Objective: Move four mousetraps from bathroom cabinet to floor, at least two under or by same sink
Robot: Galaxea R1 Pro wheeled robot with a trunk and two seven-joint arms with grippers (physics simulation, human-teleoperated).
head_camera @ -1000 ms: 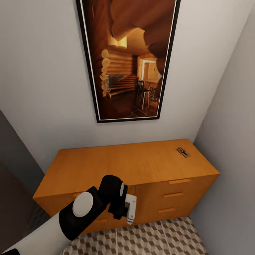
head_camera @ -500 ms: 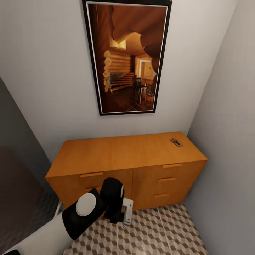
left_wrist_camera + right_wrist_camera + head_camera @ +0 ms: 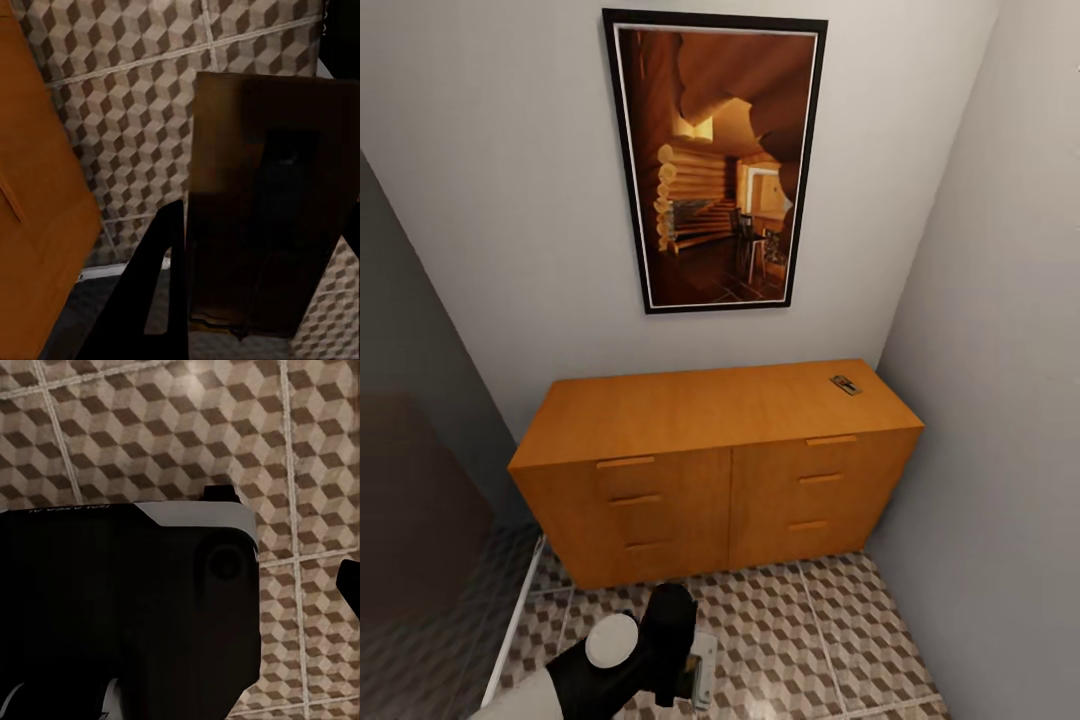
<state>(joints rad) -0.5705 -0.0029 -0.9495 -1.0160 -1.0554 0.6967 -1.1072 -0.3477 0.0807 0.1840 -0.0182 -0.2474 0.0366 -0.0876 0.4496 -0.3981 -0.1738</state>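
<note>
Grey-walled corner with a framed picture (image 3: 715, 160) above the cabinet (image 3: 710, 470), cube-patterned bathroom floor (image 3: 810, 630) below. One mousetrap (image 3: 846, 384) on the cabinet top near its right rear corner. Left pincer (image 3: 700, 672) low over the tiles, clamped on another mousetrap (image 3: 262, 225) seen close from the left wrist. Right pincer: cannot tell.

The head camera looks down from high at the cabinet (image 3: 720, 450) against the wall and the bathroom floor (image 3: 830, 630) before it. Both wrist cameras face down, close over that patterned floor; the left wrist view also catches the cabinet's side (image 3: 37, 225).
</note>
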